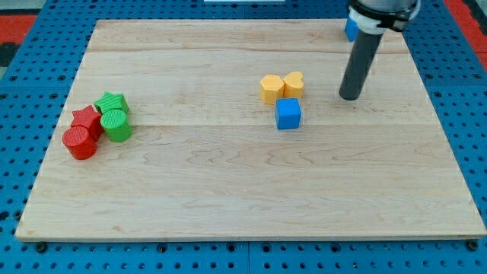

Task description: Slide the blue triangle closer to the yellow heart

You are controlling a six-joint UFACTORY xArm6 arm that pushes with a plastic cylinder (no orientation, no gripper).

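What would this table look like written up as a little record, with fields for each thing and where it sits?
surface: wooden board
my tip: to the right of the yellow pair, touching no block
blue triangle: top right, mostly hidden behind the rod
yellow heart: beside yellow hexagon
blue cube: just below the yellow pair
left cluster: green star, green cylinder, red star, red cylinder
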